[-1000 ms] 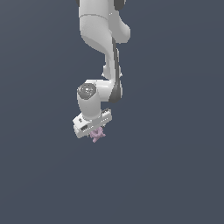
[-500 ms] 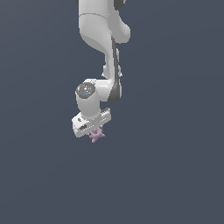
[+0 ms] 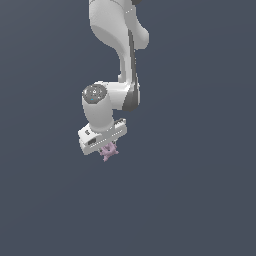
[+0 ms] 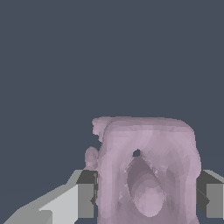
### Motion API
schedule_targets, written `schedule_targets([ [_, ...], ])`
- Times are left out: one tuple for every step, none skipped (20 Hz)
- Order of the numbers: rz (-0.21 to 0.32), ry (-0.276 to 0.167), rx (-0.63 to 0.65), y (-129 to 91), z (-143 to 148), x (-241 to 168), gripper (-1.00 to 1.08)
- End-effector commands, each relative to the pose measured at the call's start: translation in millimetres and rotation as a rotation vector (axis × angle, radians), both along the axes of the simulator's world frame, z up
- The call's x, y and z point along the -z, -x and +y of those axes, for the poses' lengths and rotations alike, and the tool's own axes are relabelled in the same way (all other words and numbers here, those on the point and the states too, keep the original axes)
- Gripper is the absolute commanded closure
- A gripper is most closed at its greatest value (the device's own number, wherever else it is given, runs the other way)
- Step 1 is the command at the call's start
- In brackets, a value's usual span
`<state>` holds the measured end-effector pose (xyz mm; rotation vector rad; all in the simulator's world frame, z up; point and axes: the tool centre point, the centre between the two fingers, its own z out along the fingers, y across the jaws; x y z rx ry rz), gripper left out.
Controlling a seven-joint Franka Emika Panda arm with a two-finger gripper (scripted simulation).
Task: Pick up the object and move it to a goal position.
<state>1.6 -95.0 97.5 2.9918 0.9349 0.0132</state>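
White arm reaches down from above, tool at its lower end clamped on the object, a small pale purple-pink knobbly lump poking out just beneath the tool body. Wrist view: object fills the gap between the two fingers, both pads touching its sides, a small dark hole in its near face. Around the tool only flat dark grey-blue background, nothing near it or blocking it

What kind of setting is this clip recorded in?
Almost certainly a bare simulator scene, not a real room: a flat, uniform grey-blue backdrop with no furniture, a smooth white robot arm, and its gripper closed on a faceted purple-pink object.
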Motion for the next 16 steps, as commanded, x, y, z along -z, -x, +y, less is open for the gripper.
schedule_targets([
  [0.0, -0.001, -0.001, -5, 0, -20, 1.08],
  [0.0, -0.001, -0.001, -7, 0, -29, 1.08],
  [0.001, -0.001, -0.001, -9, 0, -38, 1.08],
  [0.001, -0.001, -0.001, -12, 0, -47, 1.08],
  [0.002, -0.002, -0.002, -14, 1, -57, 1.08],
  [0.002, -0.002, -0.002, -17, 1, -67, 1.08],
  [0.003, -0.002, -0.003, -19, 1, -77, 1.08],
  [0.004, -0.002, -0.003, -22, 1, -88, 1.08],
  [0.004, -0.003, -0.003, -25, 1, -98, 1.08],
  [0.005, -0.003, -0.003, -28, 1, -108, 1.08],
  [0.005, -0.003, -0.004, -30, 1, -118, 1.08],
  [0.006, -0.003, -0.004, -33, 1, -127, 1.08],
  [0.006, -0.003, -0.004, -35, 1, -135, 1.08],
  [0.007, -0.004, -0.004, -37, 1, -143, 1.08],
  [0.007, -0.004, -0.004, -40, 1, -150, 1.08],
  [0.007, -0.004, -0.004, -42, 1, -157, 1.08],
])
